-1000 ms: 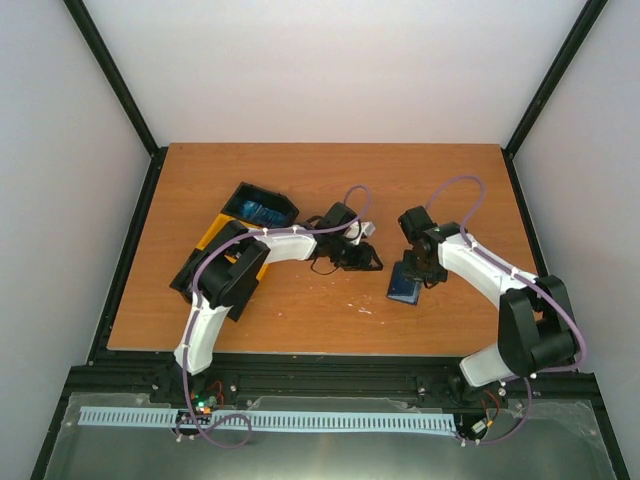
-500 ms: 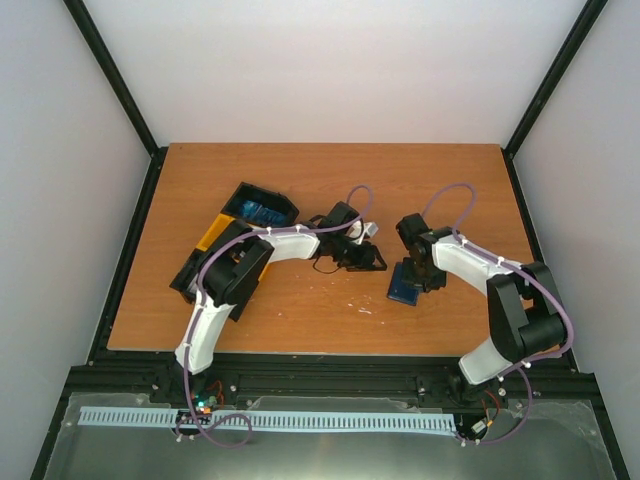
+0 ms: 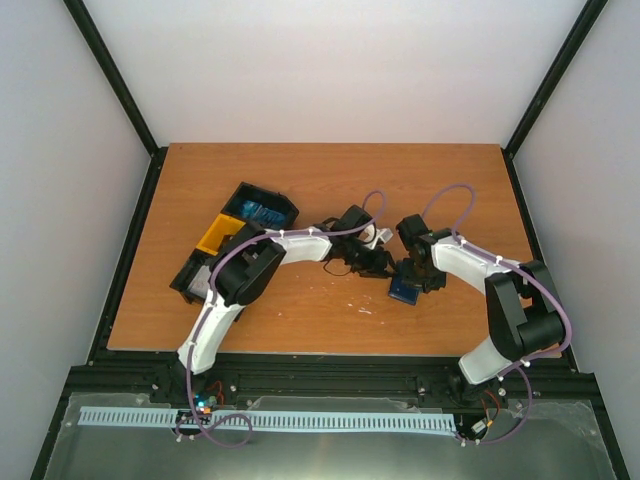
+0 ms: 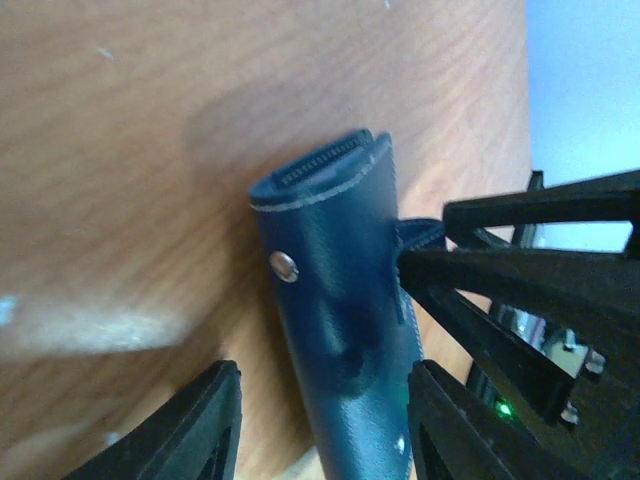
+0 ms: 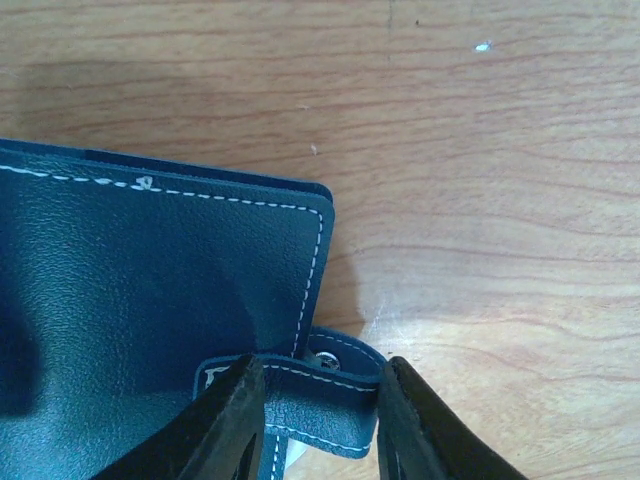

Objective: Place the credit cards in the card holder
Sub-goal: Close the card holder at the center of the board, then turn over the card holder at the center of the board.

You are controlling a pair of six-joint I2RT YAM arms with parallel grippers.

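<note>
The card holder (image 3: 403, 291), a dark navy wallet with white stitching, is at mid-table between both grippers. In the right wrist view it (image 5: 150, 290) fills the left side, and my right gripper (image 5: 318, 410) is part open around its snap strap (image 5: 330, 385). In the left wrist view it (image 4: 340, 330) stands tilted on edge. My left gripper (image 4: 320, 420) is open with a finger on each side of it, and the right gripper's black fingers (image 4: 520, 270) touch its far side. Blue credit cards (image 3: 262, 211) lie in the bin's far compartment. Other cards are hidden.
The black-and-yellow bin tray (image 3: 213, 240) lies at the left, partly under the left arm. Both arms (image 3: 300, 243) (image 3: 470, 262) meet over the table's middle. Black frame rails run along the table edges (image 3: 130, 250).
My left gripper has moved right, up to the card holder. My right gripper shifted slightly left and down onto the holder, which shifted a little with it.
</note>
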